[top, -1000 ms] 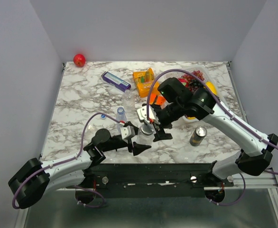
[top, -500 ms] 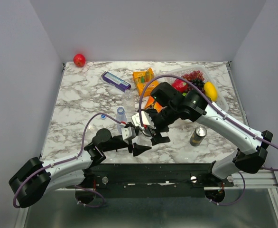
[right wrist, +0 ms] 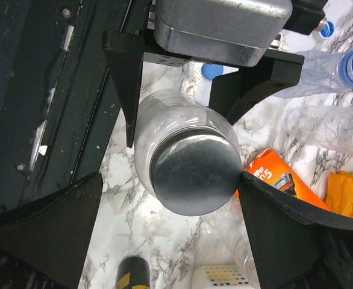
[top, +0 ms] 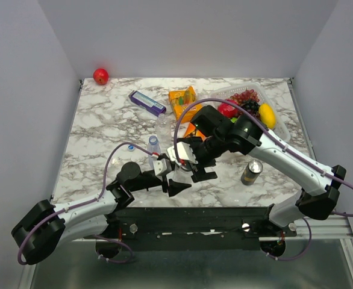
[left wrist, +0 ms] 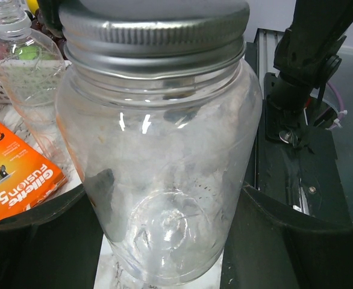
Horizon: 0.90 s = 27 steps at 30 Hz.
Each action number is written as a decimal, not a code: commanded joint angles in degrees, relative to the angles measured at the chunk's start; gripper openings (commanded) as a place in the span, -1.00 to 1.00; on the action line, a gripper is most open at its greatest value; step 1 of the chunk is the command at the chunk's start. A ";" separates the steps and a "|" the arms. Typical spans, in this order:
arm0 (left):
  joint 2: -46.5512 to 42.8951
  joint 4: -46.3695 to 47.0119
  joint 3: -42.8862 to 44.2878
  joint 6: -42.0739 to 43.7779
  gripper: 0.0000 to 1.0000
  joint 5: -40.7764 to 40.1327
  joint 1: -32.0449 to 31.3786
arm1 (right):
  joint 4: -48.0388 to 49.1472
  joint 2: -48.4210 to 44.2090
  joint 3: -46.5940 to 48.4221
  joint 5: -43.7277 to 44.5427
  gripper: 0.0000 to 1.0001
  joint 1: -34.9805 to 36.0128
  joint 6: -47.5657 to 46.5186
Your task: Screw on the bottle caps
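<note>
The left gripper [left wrist: 164, 259] is closed partway around a clear glass jar [left wrist: 164, 156], a black finger against each side, holding it upright over the marble table [top: 98, 129] near the front edge. A silver metal lid [right wrist: 193, 174] sits on the jar's mouth. The right gripper [right wrist: 170, 177] hangs straight above the lid with its jaws spread as wide as they go and nothing held; one fingertip comes right up to the lid's rim, the other stands clear of it.

A slim clear bottle [top: 154, 147] stands just behind the left gripper with no cap on its neck. A second bottle [top: 163, 123] is farther back (whether it is capped cannot be told). A loose blue cap [right wrist: 211, 71] lies on the marble close to the jar, under the body of the left gripper.

An orange razor pack [left wrist: 14, 180] lies flat beside the jar. A dark can [top: 252, 171] stands to the right of both grippers, and a red ball [top: 100, 76] rests at the far left corner
</note>
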 commanded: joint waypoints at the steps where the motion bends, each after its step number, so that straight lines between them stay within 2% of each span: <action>1: -0.38 3.14 0.37 -0.95 -1.00 -3.17 1.95 | -5.72 -2.23 -2.20 2.48 0.99 0.51 1.61; 9: -0.38 3.67 0.28 -1.04 -1.00 -3.09 3.71 | -9.40 -6.01 -8.87 4.59 0.99 0.43 3.37; 15: -0.20 3.41 0.02 -0.95 -1.00 -1.25 3.63 | -10.13 -9.62 -9.23 8.45 0.97 0.25 5.47; 20: 0.85 3.14 0.19 -1.83 -1.00 2.36 3.19 | -8.45 -5.68 1.21 6.89 0.97 -4.40 9.16; 23: 1.20 2.70 0.72 -1.39 -1.00 2.98 2.22 | -7.40 -1.80 7.53 4.35 0.98 -4.85 7.86; 27: 2.17 2.00 1.68 -0.69 -1.00 3.94 1.26 | -2.56 0.13 8.78 -1.35 0.99 -4.85 4.96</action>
